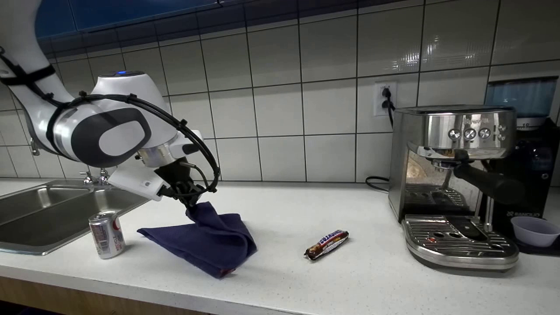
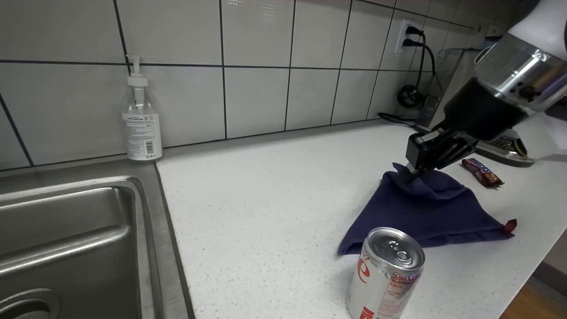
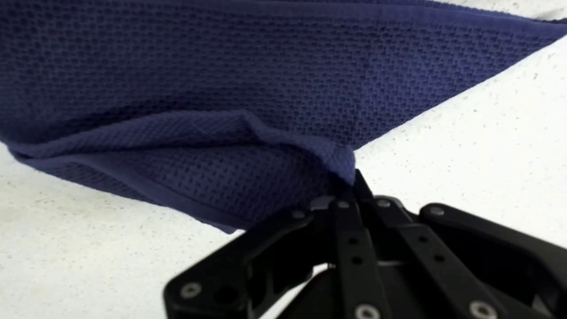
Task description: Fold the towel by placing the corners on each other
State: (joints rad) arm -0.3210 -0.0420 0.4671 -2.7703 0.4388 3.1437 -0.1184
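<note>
Pinching the towel point(image 1: 210, 247) at its twelve o'clock end with the claw point(image 1: 191, 204) in an exterior view, maybe half folded, with corners point(image 1: 149, 231) left to match.

We see the towel point(image 1: 205, 245) in solid navy blue; in the wrist view we make out its weave as a honeycomb of small, darker pits, edged by a plain hem point(image 3: 310, 9) of the same blue. At one of the corners point(image 2: 500, 233) we note a red patch point(image 2: 510, 225). The hand point(image 3: 354, 188) is black, the desk point(image 1: 372, 210) white with grey flecks. We find the can point(image 2: 383, 283) silver with red lettering, and the wall tiles point(image 1: 280, 109) off-white, gridded by dark lines.
</note>
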